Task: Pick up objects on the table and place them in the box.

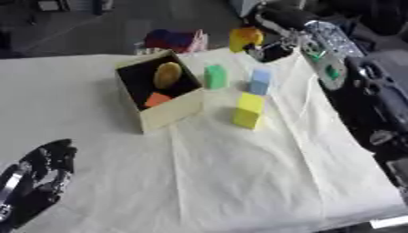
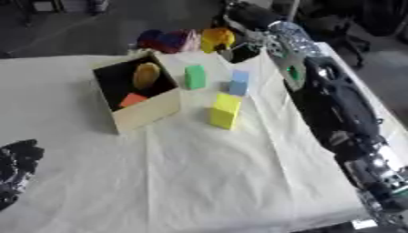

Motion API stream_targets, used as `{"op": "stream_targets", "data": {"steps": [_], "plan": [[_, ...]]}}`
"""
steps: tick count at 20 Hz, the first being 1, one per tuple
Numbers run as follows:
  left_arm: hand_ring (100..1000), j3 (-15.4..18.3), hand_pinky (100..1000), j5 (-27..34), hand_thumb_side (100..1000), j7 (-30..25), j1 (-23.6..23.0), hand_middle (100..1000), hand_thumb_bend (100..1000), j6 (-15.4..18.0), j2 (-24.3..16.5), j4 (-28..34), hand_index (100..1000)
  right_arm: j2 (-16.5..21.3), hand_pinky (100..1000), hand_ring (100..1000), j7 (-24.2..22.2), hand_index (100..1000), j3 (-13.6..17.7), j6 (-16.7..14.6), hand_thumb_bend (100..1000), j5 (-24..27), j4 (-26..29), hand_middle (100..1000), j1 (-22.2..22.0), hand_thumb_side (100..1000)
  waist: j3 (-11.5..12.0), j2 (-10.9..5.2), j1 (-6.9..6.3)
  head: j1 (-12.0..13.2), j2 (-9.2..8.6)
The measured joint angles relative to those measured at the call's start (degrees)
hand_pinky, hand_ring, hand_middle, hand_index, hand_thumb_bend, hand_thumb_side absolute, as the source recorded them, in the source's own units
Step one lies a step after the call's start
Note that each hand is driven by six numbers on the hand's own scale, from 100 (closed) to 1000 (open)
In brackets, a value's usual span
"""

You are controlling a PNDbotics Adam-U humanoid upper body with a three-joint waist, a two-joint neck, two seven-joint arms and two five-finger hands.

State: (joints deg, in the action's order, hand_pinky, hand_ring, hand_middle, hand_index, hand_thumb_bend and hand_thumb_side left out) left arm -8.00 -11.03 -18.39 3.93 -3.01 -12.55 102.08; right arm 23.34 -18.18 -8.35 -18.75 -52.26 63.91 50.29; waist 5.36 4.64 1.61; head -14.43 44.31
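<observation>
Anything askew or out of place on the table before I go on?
The box sits turned at an angle to the table edge, and the cloth is creased. The green block, blue block and yellow block stand upright. Nothing spilled.

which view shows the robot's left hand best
The left eye view: the left hand shows at the lower left corner, fingers curled, holding nothing. The right eye view cuts it at the left edge, showing only part of it.

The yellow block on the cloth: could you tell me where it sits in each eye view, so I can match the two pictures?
Left eye view: yellow block just right of centre, upper half, right of the box.
Right eye view: slightly right of centre, upper half.
Shared landmark: the green block stands beyond it to the left, in both views.
</observation>
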Motion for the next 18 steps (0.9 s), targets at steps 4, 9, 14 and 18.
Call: {"op": "stream_targets", "data": {"steps": [4,9,14,18], "plan": [[809,-0.4,835,0.3,460,-0.4,0.2,729,100,0.1,0.5,0.0,873,-7.0,734,576,-1.1,799,1.0,-0.8,100,-1.9,-9.2,588,4.5,100,0.7,0.0,-0.82,-1.4,0.0],[809,-0.9,835,0.6,464,-1.0,0.5,729,100,0.2,1.0,0.0,873,-13.3,748,629,1.5,892,3.7,1.2,100,-7.7,-16.2,679,6.5,348,1.3,0.01,-1.4,-2.9,0.0],[809,-1.0,835,0.7,466,-1.1,0.6,729,100,0.1,1.0,0.0,873,-15.7,816,807,6.3,963,3.8,3.7,100,-15.9,-17.7,876,6.7,686,1.4,0.02,-1.44,-3.6,0.0],[809,-1.0,835,0.7,467,-1.1,0.6,730,100,0.1,1.0,0.0,873,-16.0,862,911,5.7,995,2.3,4.3,219,-24.2,-17.2,992,6.7,737,1.1,0.02,-1.44,-3.7,0.0]]}}
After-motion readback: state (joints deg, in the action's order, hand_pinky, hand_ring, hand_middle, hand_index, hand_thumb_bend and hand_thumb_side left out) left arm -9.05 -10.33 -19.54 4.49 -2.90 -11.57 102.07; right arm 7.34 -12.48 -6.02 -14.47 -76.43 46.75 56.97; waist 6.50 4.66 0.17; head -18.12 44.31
